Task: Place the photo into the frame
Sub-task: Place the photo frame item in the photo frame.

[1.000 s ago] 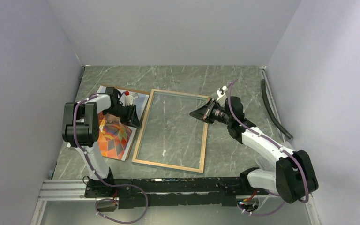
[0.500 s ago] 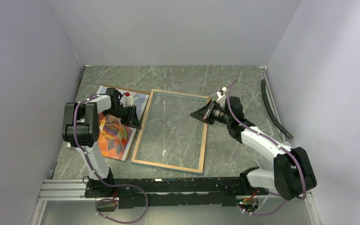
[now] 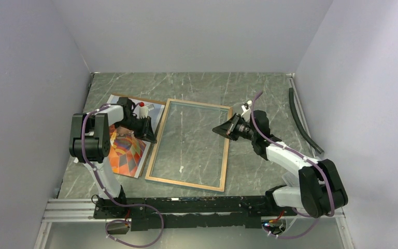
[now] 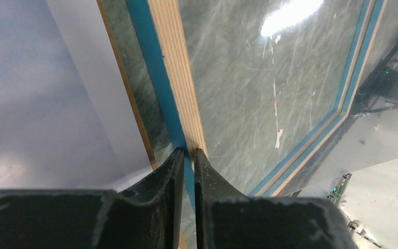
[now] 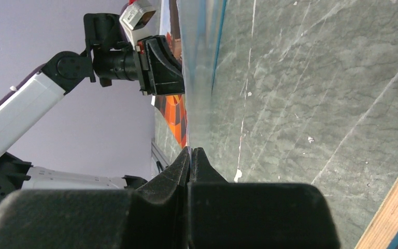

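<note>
Closing down on the frame's left rim, the left gripper [image 4: 186, 151] has narrowed over the last second until only a thin slit shows between its fingers. In the left wrist view the tips sit right at the seam where the turquoise side of the frame [image 3: 157, 142] meets its pale wooden back, and a strip of turquoise shows in the slit. We cannot tell whether the rim is truly pinched yet.

At the frame's right rim, the right gripper [image 5: 190, 150] is closed on the edge of a thin clear sheet. It has come down a little, with hardly any move sideways.

The frame itself has not shifted: it lies flat, back side up, on the marbled tabletop [image 3: 249, 88]. The balloon photo [image 3: 127, 155] lies just beside the frame's left rim, partly under the left arm, and is not yet inside.

We judge the task to be at an early step. The left arm seems to be securing or nudging the frame, not the print. The photo must still be lifted and slid over the pane.
</note>
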`<state>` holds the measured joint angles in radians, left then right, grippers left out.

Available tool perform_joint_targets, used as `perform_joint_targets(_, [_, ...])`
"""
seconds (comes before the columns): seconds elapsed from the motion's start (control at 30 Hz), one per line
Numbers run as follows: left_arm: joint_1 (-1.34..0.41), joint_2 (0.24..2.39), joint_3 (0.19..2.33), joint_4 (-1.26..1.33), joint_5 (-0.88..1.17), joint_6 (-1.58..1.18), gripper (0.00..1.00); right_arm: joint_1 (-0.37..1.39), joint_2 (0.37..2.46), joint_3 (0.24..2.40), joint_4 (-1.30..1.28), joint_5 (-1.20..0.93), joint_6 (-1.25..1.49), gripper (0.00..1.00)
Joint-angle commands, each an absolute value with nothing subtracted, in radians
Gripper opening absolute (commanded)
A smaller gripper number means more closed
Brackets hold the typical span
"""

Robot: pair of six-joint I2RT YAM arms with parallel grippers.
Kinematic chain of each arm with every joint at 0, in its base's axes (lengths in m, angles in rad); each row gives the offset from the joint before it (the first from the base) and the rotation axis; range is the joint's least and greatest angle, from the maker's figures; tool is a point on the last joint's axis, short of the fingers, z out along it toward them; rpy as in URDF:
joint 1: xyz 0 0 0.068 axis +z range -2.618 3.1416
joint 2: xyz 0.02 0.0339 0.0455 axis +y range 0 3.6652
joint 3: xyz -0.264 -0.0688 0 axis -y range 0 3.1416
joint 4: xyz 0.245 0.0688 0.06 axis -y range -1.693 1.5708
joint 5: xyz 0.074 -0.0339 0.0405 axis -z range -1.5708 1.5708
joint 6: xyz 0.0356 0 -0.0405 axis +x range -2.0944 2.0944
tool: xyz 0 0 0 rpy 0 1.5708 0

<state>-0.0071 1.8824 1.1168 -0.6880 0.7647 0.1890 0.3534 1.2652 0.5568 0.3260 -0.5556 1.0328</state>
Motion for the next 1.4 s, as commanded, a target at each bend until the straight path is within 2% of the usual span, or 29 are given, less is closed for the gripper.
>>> perform_joint_targets(0.0, [-0.029,1.887,1.112,-0.672,0.771,0.192,0.15,0.361,1.295,0.527,0.417,-0.568,1.073,0.0])
perform_joint_targets(0.4, [-0.039,1.888,1.109,-0.666,0.778,0.183,0.13,0.369,1.222,0.541,0.384,-0.513,1.223,0.0])
perform_joint_targets(0.63, [-0.043,1.885,1.108,-0.669,0.78,0.183,0.12,0.396,1.202,0.582,0.298,-0.46,1.183,0.0])
perform_joint_targets(1.37, [-0.047,1.884,1.112,-0.676,0.786,0.182,0.1,0.423,1.26,0.566,0.478,-0.489,1.292,0.0])
